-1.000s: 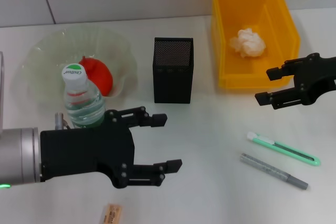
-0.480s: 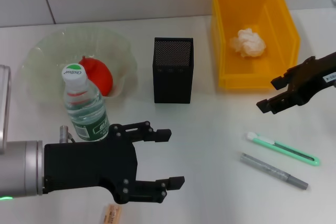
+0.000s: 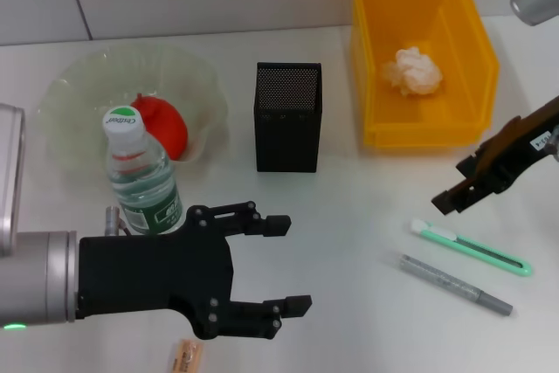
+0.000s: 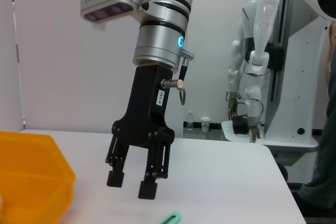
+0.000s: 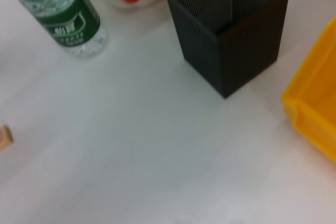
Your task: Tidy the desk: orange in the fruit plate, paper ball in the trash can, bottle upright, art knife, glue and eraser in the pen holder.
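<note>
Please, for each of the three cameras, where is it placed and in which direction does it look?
Head view: high, looking down on the desk; left gripper open beside the upright bottle, right gripper above the art knife.
Left wrist view: low, facing across the desk to the right gripper.
Right wrist view: looking down at the pen holder; no fingers visible.
Shared: bottle and pen holder, head and right wrist.

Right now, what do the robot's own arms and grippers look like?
Both arms are silver-grey cylinders ending in matte black grippers. The left gripper has a boxy black palm, two jointed fingers with visible screws, and a green light on its silver wrist. The right gripper has a long black body with a small white label, a glowing blue ring above it, black bands and a metal fitting.
</note>
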Controlling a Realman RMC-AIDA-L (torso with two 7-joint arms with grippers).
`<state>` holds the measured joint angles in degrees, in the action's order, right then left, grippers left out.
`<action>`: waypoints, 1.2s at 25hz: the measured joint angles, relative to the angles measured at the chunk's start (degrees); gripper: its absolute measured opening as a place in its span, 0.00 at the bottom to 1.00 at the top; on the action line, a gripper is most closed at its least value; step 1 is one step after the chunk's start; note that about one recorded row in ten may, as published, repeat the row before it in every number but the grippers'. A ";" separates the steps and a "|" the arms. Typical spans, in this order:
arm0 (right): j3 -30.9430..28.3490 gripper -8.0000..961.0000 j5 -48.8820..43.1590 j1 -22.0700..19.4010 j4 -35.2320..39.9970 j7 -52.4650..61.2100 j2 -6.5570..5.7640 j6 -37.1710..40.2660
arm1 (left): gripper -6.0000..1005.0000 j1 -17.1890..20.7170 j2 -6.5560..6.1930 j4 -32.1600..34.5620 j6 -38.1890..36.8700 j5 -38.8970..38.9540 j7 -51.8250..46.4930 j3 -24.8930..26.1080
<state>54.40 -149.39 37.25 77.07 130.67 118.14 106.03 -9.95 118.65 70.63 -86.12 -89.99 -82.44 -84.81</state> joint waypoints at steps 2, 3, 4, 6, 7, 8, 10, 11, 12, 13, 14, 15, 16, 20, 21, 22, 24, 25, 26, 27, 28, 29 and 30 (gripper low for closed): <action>0.02 0.79 -2.32 1.19 -0.82 0.85 -0.14 1.74 | 0.81 -0.28 0.00 -0.32 -0.09 0.00 0.00 0.00; 0.02 0.79 -2.32 1.19 -0.82 0.85 -0.14 1.74 | 0.81 -0.28 0.00 -0.32 -0.09 0.00 0.00 0.00; 0.03 0.79 -3.22 1.61 -0.95 1.07 -0.14 2.18 | 0.81 -0.54 0.00 -0.40 -0.20 0.00 0.00 0.00; 0.21 0.79 -6.12 2.64 -1.12 1.13 -0.13 3.43 | 0.81 -0.71 0.00 -0.40 -0.33 0.00 0.00 0.00; 0.51 0.79 -7.50 3.05 -1.11 1.13 -0.08 3.86 | 0.81 -0.82 0.00 -0.41 -0.43 0.00 0.00 0.00; 1.05 0.79 -8.75 3.36 -0.96 1.13 -0.02 4.17 | 0.81 -0.95 0.00 -0.41 -0.49 0.00 0.00 0.00; 2.80 0.79 -10.06 3.54 -0.44 0.91 0.02 4.51 | 0.81 -1.24 -0.03 -0.46 -0.59 0.00 0.00 0.00; 4.00 0.79 -10.28 3.55 -0.24 0.66 -0.03 4.54 | 0.81 -1.35 -0.06 -0.54 -0.63 0.00 0.00 0.00; 5.33 0.79 -10.36 3.55 -0.12 0.44 -0.12 4.54 | 0.81 -1.57 -0.08 -0.72 -0.65 -0.01 0.00 0.00; 6.84 0.79 -10.41 3.49 -0.08 0.05 -0.22 4.45 | 0.81 -1.75 -0.08 -0.89 -0.66 -0.01 0.00 -0.01; 8.01 0.79 -10.49 3.43 -0.07 -0.38 -0.27 4.31 | 0.81 -1.75 -0.08 -0.89 -0.66 -0.01 0.00 -0.01; 9.23 0.79 -10.66 3.38 -0.05 -1.07 -0.27 4.14 | 0.81 -1.94 -0.09 -1.05 -0.66 -0.03 0.00 -0.04; 9.67 0.79 -10.77 3.37 -0.03 -1.64 -0.22 4.07 | 0.81 -2.05 -0.09 -1.14 -0.66 -0.04 0.00 -0.06; 10.29 0.79 -10.94 3.53 0.01 -4.55 0.47 3.76 | 0.81 -2.20 -0.09 -1.29 -0.66 -0.10 0.00 -0.08; 10.30 0.79 -10.99 3.56 -0.03 -5.18 0.56 3.57 | 0.81 -2.19 -0.09 -1.30 -0.66 -0.09 0.00 -0.08; 10.32 0.79 -11.06 3.58 -0.25 -6.06 0.64 2.99 | 0.81 -2.19 -0.09 -1.33 -0.65 -0.09 0.00 -0.08; 10.33 0.79 -11.08 3.58 -0.45 -6.40 0.65 2.67 | 0.81 -2.22 -0.09 -1.47 -0.64 -0.08 0.00 -0.09; 10.37 0.79 -11.10 3.60 -0.73 -6.70 0.66 2.32 | 0.81 -2.39 -0.09 -1.65 -0.64 -0.08 0.00 -0.09; 10.40 0.79 -11.13 3.60 -1.08 -6.85 0.66 2.12 | 0.81 -2.46 -0.09 -1.69 -0.64 -0.08 0.01 -0.08; 10.43 0.79 -11.18 3.61 -1.39 -7.02 0.67 1.96 | 0.81 -2.64 -0.09 -1.77 -0.63 -0.07 0.01 -0.08; 10.45 0.79 -11.26 3.61 -1.66 -7.18 0.67 1.82 | 0.81 -2.73 -0.09 -1.80 -0.62 -0.07 0.02 -0.09; 10.47 0.79 -11.32 3.61 -1.81 -7.33 0.68 1.63 | 0.81 -2.73 -0.09 -1.80 -0.62 -0.07 0.02 -0.09; 10.58 0.79 -11.38 3.61 -1.94 -7.45 0.68 1.40 | 0.81 -2.89 -0.09 -1.84 -0.62 -0.05 0.03 -0.09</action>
<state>64.98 -160.77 40.86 75.13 123.22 118.82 107.43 -12.84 118.56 68.79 -86.74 -90.04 -82.41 -84.90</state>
